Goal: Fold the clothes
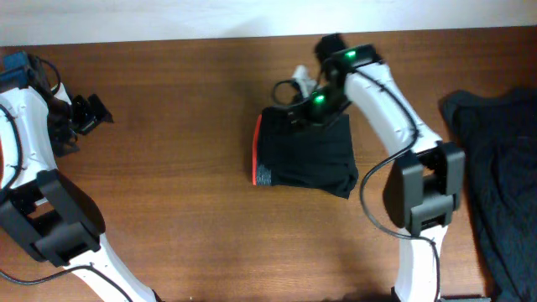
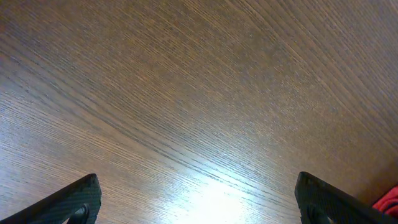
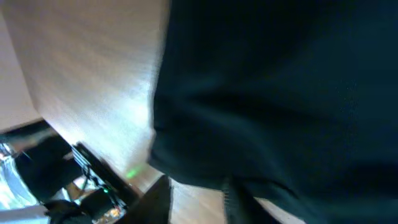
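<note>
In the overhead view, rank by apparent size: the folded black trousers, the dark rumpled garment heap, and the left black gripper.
1. Dark rumpled garment heap, largest even though the frame cuts it off.
2. Folded black trousers with red-edged grey waistband.
3. Left black gripper, clearly smallest.

Left of the folded trousers, open bench runs wide. Right of them, the right arm and a dark heap crowd the way.

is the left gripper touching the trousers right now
Apart. The overhead view shows the left gripper far to the left, with bare table between it and the folded trousers. Its wrist view shows bare wood under open jaws.
</note>
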### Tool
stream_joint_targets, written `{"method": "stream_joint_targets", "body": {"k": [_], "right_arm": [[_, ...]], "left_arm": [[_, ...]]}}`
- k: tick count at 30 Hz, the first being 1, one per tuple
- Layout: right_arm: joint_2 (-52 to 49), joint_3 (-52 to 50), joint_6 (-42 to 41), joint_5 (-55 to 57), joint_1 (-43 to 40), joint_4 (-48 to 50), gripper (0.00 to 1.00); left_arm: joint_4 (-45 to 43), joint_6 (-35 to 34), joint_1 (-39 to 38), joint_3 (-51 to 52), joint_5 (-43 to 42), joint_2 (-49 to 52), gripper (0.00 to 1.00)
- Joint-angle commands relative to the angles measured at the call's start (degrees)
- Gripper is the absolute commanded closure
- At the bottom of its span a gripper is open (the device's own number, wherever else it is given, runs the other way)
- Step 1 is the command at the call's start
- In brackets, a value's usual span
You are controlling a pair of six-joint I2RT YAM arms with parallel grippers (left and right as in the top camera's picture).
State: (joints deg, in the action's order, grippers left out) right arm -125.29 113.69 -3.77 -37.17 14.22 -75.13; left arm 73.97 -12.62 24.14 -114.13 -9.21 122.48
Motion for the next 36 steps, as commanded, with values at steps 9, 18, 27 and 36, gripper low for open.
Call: {"method": "stream_joint_targets", "body": {"k": [9,18,27,36], "right_arm": [[2.16,0.96,-0.37,4.00,3.65,-0.07,0.96],[0.28,0.85,-7.93,13.77,8.35,3.56,0.96],[-3.72,0.81,-9.14,14.93,12.48,4.26,0.96],[-6.91,0.74,-11.78,15.39,18.03,5.75,0.96]], "left_arm": [[0.07,0.52,0.13,-0.87,0.20,-1.49,0.01],[0.04,0.52,0.15,-0.87,0.20,-1.49,0.01],[0.04,0.52,0.15,-0.87,0.20,-1.49,0.01],[0.04,0.52,0.13,-0.87,0.20,-1.49,0.01]]}}
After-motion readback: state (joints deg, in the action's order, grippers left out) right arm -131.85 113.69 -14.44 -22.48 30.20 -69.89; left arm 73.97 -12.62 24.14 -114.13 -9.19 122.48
